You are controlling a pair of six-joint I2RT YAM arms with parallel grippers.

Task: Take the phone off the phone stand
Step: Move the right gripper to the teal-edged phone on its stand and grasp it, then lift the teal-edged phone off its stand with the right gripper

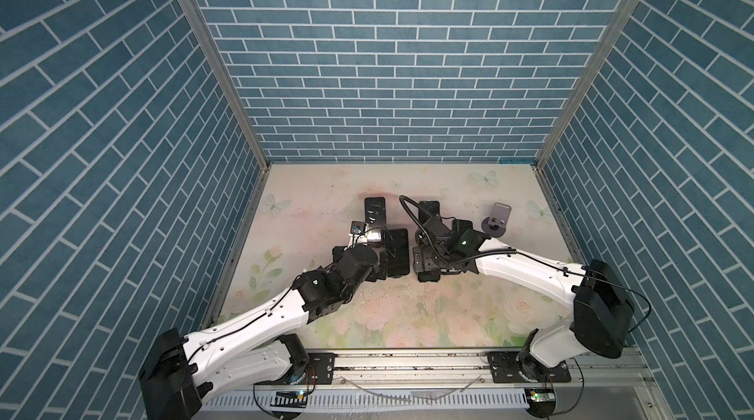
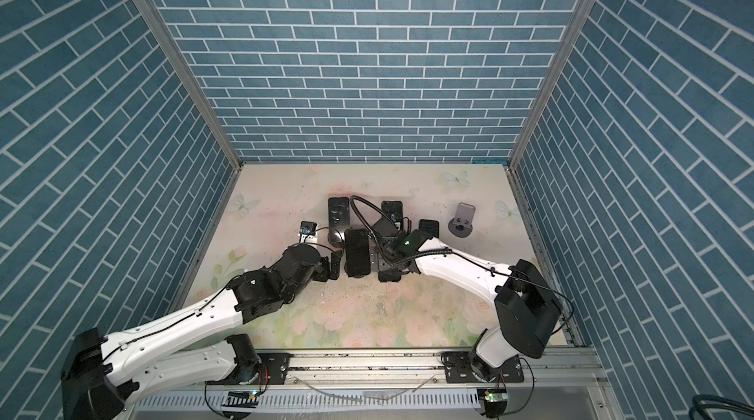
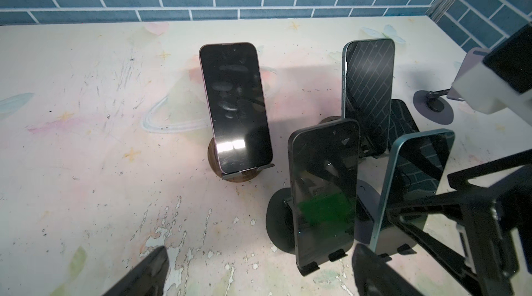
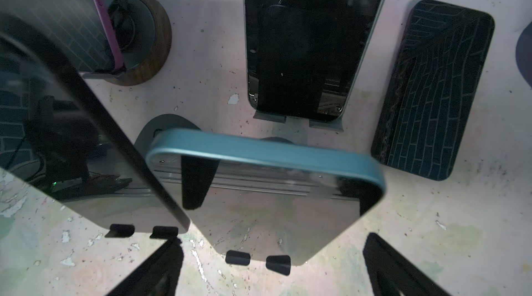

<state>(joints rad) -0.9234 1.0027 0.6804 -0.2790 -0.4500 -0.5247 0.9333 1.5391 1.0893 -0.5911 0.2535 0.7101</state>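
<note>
- Your right end effector (image 4: 273,240) has its jaws spread wide and grips nothing. The teal phone (image 4: 259,152) sits between its fingers without touching them.
- That teal phone looks like the one to remove. It leans upright on its stand, with its bottom edge caught behind the stand's lip (image 4: 237,257).
- Your left end effector (image 3: 260,251) is also fully open and empty, high over the worktop (image 3: 86,136) in front of the black phone (image 3: 324,194).
- Crowding is the main risk. The black phone stands just beside the teal one, so a finger coming down on that side could clip it or tip its stand.
- If you pull the phone forward rather than up, the lip will probably catch it and the whole stand will come along.
- The glass and metal edges look slick. A close that lands off-centre may let the phone pivot or slip out.
- A flat phone (image 4: 431,90) lies near the other finger, so swing clear of it.
- The two arms are close together. Hold the left one where it is while the right one works.
</note>
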